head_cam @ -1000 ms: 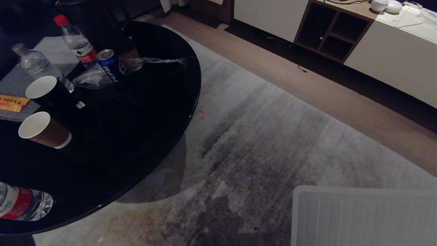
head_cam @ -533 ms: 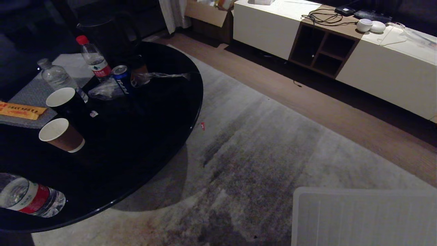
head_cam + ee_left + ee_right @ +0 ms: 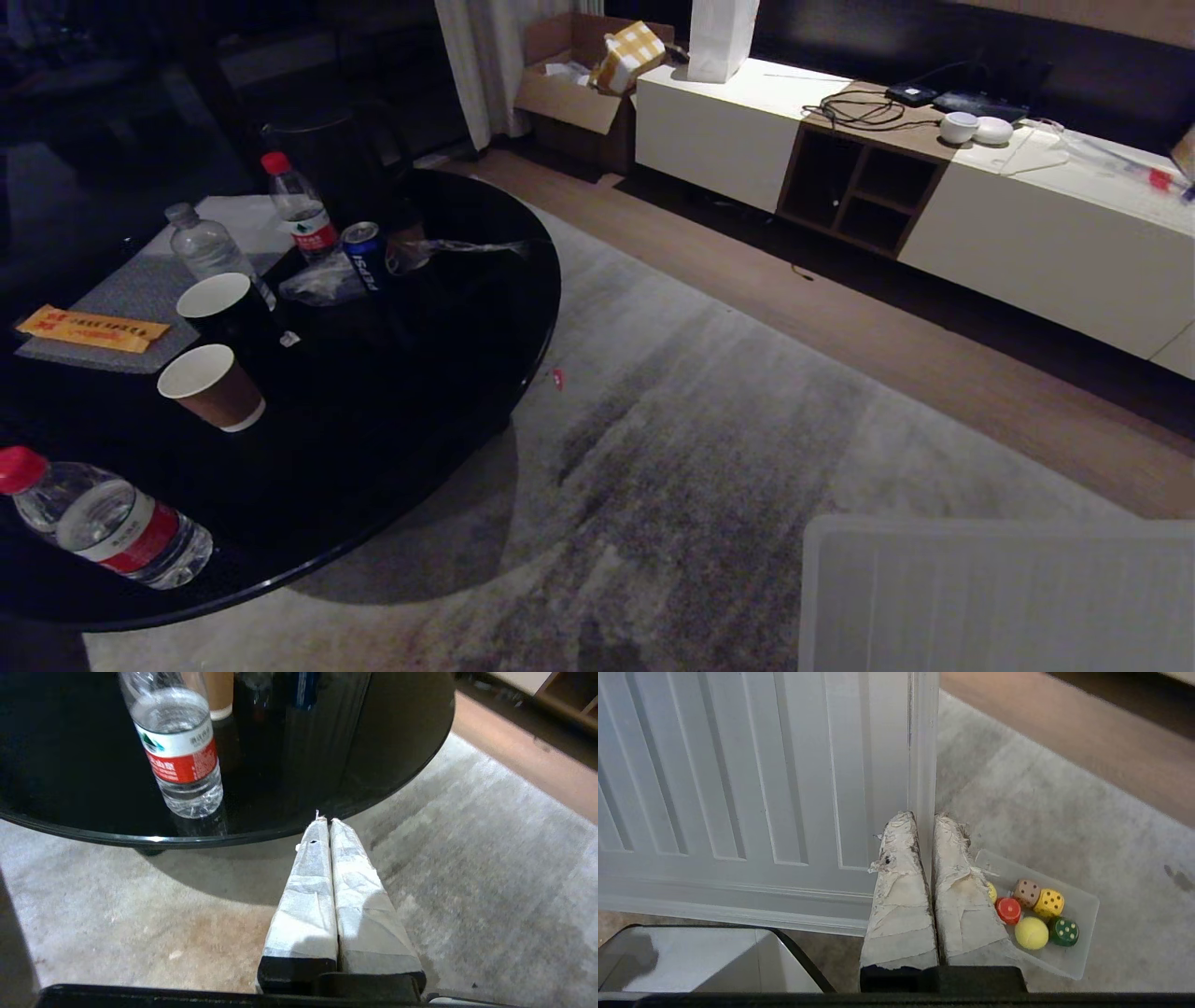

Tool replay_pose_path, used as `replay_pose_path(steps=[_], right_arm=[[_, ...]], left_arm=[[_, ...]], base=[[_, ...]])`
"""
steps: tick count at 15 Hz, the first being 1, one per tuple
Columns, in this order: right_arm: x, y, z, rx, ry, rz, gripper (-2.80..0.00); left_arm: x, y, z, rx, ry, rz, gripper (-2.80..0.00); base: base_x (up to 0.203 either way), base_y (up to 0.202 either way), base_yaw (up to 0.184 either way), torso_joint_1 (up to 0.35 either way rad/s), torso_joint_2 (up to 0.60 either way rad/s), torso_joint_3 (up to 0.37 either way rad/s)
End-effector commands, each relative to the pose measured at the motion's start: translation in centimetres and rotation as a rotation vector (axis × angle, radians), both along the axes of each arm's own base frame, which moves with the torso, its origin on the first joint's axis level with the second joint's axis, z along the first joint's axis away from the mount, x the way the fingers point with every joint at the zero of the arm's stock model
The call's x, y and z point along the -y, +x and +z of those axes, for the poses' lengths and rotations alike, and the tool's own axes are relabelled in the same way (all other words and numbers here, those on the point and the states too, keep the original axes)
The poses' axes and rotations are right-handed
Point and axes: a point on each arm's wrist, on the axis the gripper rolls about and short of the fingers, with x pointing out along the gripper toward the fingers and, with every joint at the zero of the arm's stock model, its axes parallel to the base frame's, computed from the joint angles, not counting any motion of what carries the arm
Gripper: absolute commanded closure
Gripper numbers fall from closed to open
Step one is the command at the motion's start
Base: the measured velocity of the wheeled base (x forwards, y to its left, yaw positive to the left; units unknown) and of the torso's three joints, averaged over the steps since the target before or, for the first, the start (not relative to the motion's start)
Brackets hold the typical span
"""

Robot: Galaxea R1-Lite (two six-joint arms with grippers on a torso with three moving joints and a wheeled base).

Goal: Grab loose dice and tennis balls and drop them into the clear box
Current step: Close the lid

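hovering over the rug: right pincer (image 3: 924, 826) closed, empty, tips at the ribbed lid (image 3: 738, 779) edge | clear box (image 3: 1083, 914) just beside its right finger, holding dice (image 3: 1048, 903) and a tennis ball (image 3: 1031, 933) | left pincer (image 3: 325, 822) closed, empty, near the black table (image 3: 373, 742)

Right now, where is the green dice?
In the right wrist view, the green die lies in a shallow clear tray on the carpet, beside a yellow-green ball and just below the yellow die. The head view does not show it.
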Motion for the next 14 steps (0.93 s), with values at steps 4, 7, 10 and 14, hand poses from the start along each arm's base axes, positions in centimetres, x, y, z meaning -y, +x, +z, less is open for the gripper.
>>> replay_pose_path(steps=[4, 7, 10, 14], right_arm=[[0.0, 0.01, -0.01, -0.003, 0.0, 0.0, 0.0], [0.0, 0.01, -0.01, -0.003, 0.0, 0.0, 0.0], [0.0, 0.01, -0.01, -0.003, 0.0, 0.0, 0.0], [0.0, 0.01, -0.01, -0.003, 0.0, 0.0, 0.0]], left_arm=[[0.0, 0.02, -0.03, -0.002, -0.001, 0.002, 0.0], [0.0, 0.02, -0.03, -0.002, -0.001, 0.001, 0.0], [0.0, 0.02, -0.03, -0.002, -0.003, 0.002, 0.0], [0.0, 0.02, -0.03, -0.002, -0.003, 0.0, 0.0]], base=[[0.0, 0.0, 0.0, 0.002, 0.0, 0.205], [0.0, 0.0, 0.0, 0.005, 0.01, 0.204], [0.0, 0.0, 0.0, 0.004, 0.0, 0.2], [0.0, 0.0, 0.0, 0.003, 0.0, 0.204]])
